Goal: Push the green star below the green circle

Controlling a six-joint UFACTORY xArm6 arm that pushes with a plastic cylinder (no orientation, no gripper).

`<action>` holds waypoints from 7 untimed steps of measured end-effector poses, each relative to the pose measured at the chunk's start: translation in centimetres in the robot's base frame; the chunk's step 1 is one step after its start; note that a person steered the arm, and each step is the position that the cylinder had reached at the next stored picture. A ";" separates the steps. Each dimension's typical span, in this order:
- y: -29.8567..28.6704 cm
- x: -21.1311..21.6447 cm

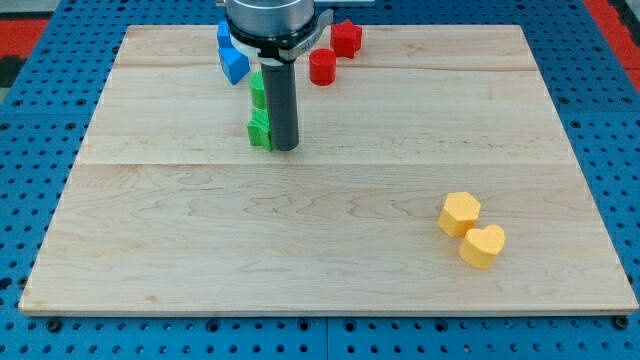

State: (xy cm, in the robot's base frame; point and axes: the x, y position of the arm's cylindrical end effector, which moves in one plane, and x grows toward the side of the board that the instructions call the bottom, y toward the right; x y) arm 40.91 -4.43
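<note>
Pale wooden tabletop [330, 250] over a blue pegboard, and the action sits up at the view's top. There is no claw on this arm, so nothing opens or closes: just a straight dark rod, and my tip [285, 149] is planted on the wood right against the view's right side of the green star-shaped block [261, 130]. Touching it, by the look of things, though the rod hides the star's right edge, so I can't swear to contact. Directly above the star toward the view's top sits the green circle block [258, 88], also half covered by the rod, its round shape only partly readable. So the star already lies below the circle, just beside it, nearly stacked in a column. The move turns on this: the star is to the view's left of my tip, so any push from here sends it leftward, not down.

Further out, a blue block [233, 63] up left, its shape unclear, a red cylinder [322, 67] and a red angular block [346, 38] up right. Well apart, lower right, a yellow hexagonal block [459, 213] touching a yellow heart-shaped block [483, 245].
</note>
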 end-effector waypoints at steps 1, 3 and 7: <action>0.8 -0.8; 20.8 3.1; 16.3 9.0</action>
